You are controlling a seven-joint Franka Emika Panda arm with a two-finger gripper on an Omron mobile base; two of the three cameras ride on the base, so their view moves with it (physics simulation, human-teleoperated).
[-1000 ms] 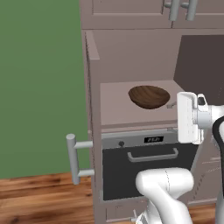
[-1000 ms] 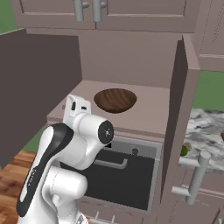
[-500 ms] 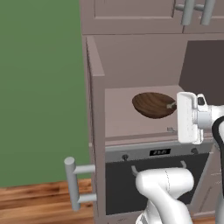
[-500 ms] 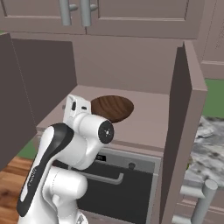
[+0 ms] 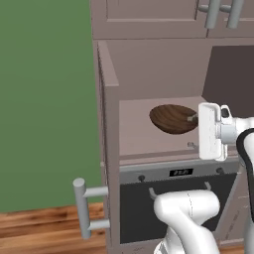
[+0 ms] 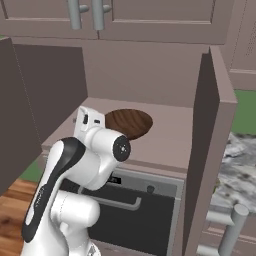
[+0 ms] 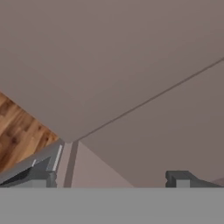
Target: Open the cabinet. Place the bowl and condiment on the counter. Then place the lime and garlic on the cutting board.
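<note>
The cabinet stands open, its door swung out at the left edge. On its shelf, toward the middle, lies the bowl. The gripper hangs spread wide, empty, touching nothing, its fingertips facing bare cabinet panel.

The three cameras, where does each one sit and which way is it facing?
Left base view: behind the arm's left, facing the open cabinet and bowl; arm at lower right.
Right base view: behind its right, facing the same cabinet and bowl; arm at lower left, counter at right.
Hand view: on the hand, facing cabinet panels; open gripper.
</note>
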